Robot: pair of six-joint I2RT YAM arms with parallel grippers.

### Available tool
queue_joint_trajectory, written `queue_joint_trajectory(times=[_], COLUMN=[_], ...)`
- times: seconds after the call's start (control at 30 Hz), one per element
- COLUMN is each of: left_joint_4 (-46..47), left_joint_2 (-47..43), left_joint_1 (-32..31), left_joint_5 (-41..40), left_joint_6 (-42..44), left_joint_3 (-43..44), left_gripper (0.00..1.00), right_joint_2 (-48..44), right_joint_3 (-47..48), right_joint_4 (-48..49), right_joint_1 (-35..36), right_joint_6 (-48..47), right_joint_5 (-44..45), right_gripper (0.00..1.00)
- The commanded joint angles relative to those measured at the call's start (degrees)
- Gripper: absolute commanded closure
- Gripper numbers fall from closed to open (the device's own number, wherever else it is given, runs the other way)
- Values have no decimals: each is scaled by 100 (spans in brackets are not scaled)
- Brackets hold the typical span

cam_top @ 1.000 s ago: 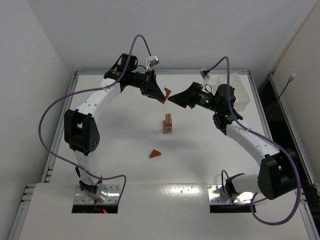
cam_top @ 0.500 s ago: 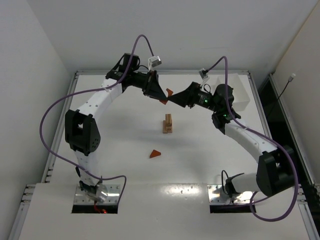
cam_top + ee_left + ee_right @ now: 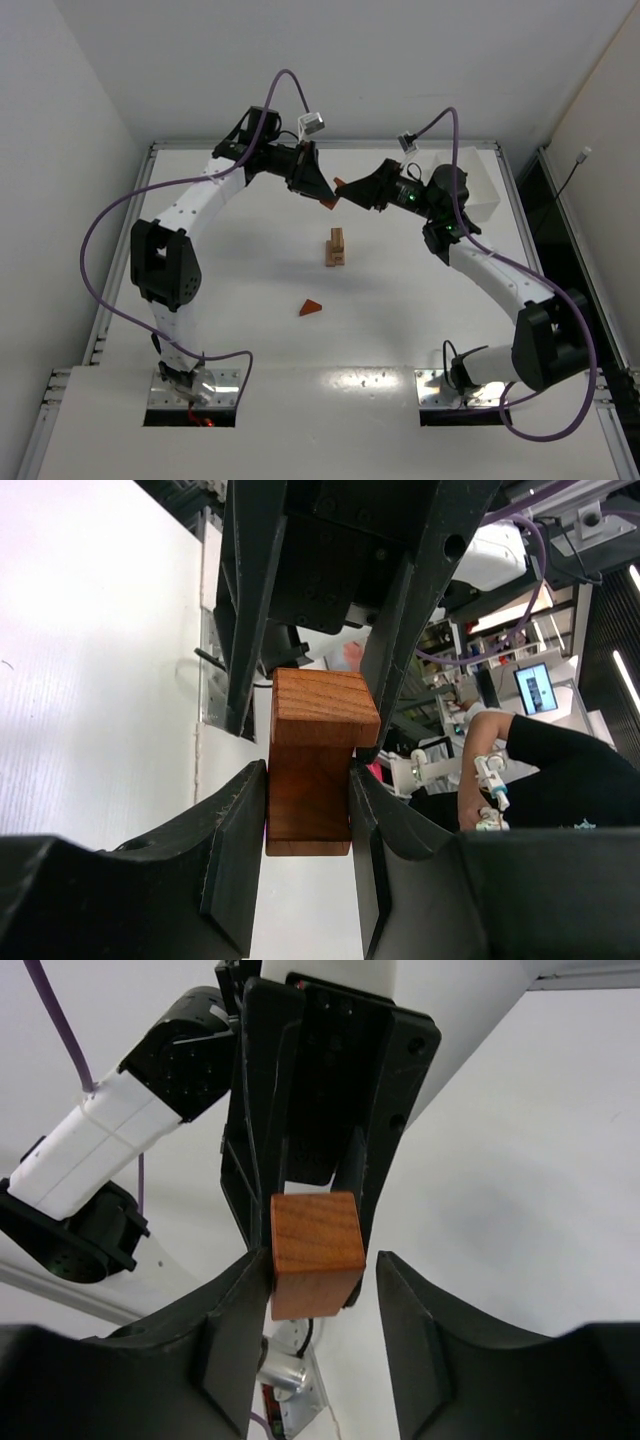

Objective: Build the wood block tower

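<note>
Reddish-brown wood block: held in the air over the far middle of the worktop, between both end effectors, apparently for a hand-over.
Left end effector: clamped on the block, both fingers pressing its sides.
Right end effector: spread around the same block, one finger touching and a gap at the other, so no grip.
Arms: both reach far and inward, tips meeting nose to nose.
Tower: tan stack standing just nearer, below the meeting point.
Wedge: lies loose, nearer again.

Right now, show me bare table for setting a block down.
Free: between the tower and the left arm; also from the loose wedge to the arm bases. Crowded: far middle, where left claw and right claw meet at the reddish-brown block.
</note>
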Motion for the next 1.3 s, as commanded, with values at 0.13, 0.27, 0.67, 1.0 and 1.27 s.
queue_joint_trajectory(times=[0.13, 0.27, 0.67, 1.0, 1.27], left_joint_4=[127, 127, 2077, 1754, -328], left_joint_2=[-91, -91, -275, -995, -1154], left_joint_1=[-140, -140, 238, 1125, 2048], left_joint_5=[846, 846, 117, -832, -2571], left_joint_6=[-34, -34, -1913, -1434, 553], left_joint_3=[29, -24, -1060, -1922, -1599], left_gripper=[100, 100, 53, 26, 29], right_joint_2=[23, 23, -257, -830, -470], right_joint_3=[334, 386, 334, 367, 1246], right_joint_4=[576, 576, 84, -2399, -6163], right_joint_1=[55, 55, -76, -927, -1552], right_joint_6=[16, 16, -317, -1923, -4869], right_joint_5=[19, 19, -42, -1062, -684], right_gripper=[64, 91, 100, 100, 100])
